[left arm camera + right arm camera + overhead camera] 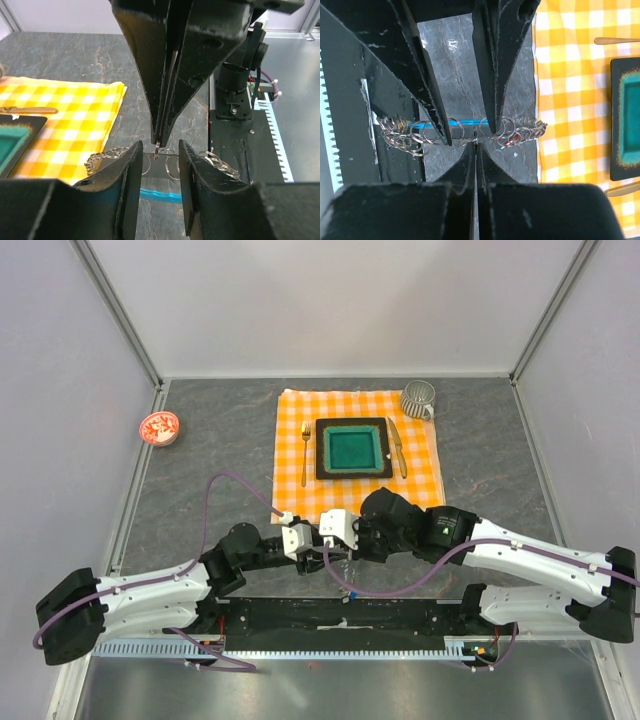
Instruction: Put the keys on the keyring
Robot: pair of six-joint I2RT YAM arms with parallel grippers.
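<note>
Meeting just past the arm bases, low in the middle of the overhead view, the two grippers sit tip to tip over the grey table (200, 440). From above, the black fingers and white wrist housings hide whatever is between them.

The left wrist camera shows more. The left gripper (160, 147) has its jaws partly spread, and its two fingers (125, 185) stand either side of the wire loops without closing on them. Between and just below those fingers hangs the keyring (172, 167), a tangle of thin silvery loops trailing off to both sides. Its cyan clip (157, 194) runs across underneath.

The right wrist camera shows the same spot from the opposite side. The right gripper (476, 147) has its jaws pressed together, with no gap showing, pinching one thin loop of the keyring at the very tips. A red fleck (516, 138) sits among the loops right of centre in this view only. I cannot tell whether it is a key head.

Farther back lies an orange checked placemat (355, 490) carrying a dark square plate (352, 424) with a teal centre. A fork (306, 453) is on its left and a knife (397, 445) on its right. A ribbed mug (418, 398) stands at the mat's upper right corner. A red-and-white dish (159, 427) sits well apart at the table's left edge.
</note>
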